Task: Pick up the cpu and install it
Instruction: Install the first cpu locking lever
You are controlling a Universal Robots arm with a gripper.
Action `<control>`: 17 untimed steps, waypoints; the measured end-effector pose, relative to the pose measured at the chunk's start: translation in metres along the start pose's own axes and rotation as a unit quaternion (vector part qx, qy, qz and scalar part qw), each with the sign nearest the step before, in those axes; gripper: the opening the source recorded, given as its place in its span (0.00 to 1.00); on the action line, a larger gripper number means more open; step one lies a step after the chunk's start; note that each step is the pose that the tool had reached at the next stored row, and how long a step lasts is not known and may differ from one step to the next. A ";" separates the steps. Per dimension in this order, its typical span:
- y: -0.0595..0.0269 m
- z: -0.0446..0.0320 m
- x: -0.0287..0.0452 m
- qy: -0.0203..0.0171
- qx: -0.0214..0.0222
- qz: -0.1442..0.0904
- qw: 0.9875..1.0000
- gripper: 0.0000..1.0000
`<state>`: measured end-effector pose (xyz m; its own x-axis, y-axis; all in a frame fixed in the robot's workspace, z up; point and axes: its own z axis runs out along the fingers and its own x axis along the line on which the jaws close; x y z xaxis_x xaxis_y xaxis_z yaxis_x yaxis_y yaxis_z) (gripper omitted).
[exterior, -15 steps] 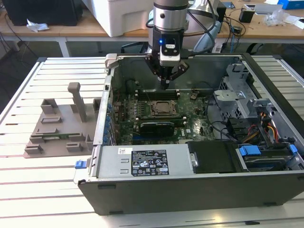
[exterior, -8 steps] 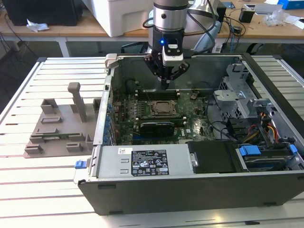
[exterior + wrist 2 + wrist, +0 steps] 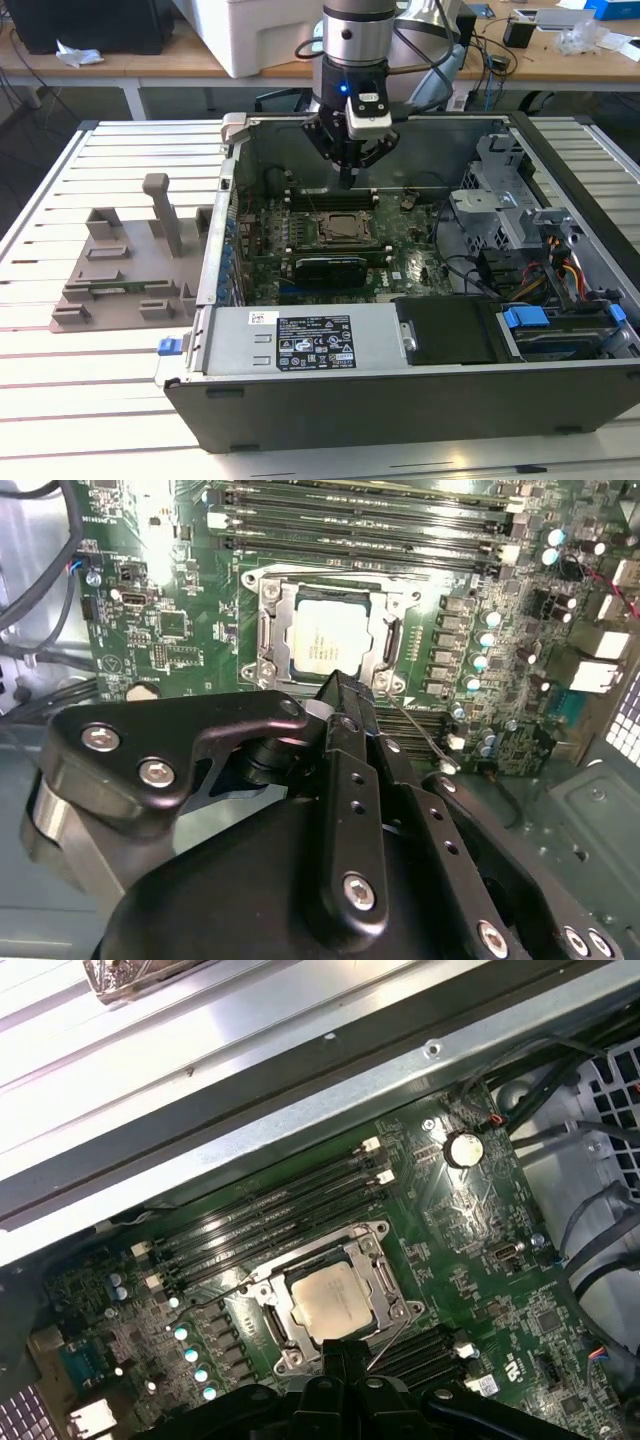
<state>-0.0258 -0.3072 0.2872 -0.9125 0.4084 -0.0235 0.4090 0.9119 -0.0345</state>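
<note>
We see the cpu (image 3: 330,1303) in the socket (image 3: 372,1243), gripper (image 3: 347,180) jaws closed at its edge. Exterior view shows room out to the case walls (image 3: 400,400); wrist views add memory slots (image 3: 270,1215) flanking it.

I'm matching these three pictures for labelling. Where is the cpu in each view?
Exterior view: in the socket directly under the gripper; the chip itself is small but visible.
Second wrist view: the cpu lies seated in the socket, just past the gripper.
First wrist view: the cpu lies seated in the socket.
Shared landmark: the long black memory slots beside the socket.
</note>
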 end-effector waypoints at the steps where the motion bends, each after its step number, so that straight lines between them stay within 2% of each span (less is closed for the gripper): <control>1: 0.0000 0.0000 0.0000 0.000 0.000 -0.005 1.000 0.11; 9: 0.0000 0.0000 0.0000 -0.002 -0.001 -0.045 0.999 0.11; 17: 0.0000 0.0000 0.0000 -0.003 -0.002 -0.079 0.997 0.11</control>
<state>-0.0258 -0.3072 0.2872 -0.9655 0.2595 -0.0235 0.2602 0.9649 -0.0345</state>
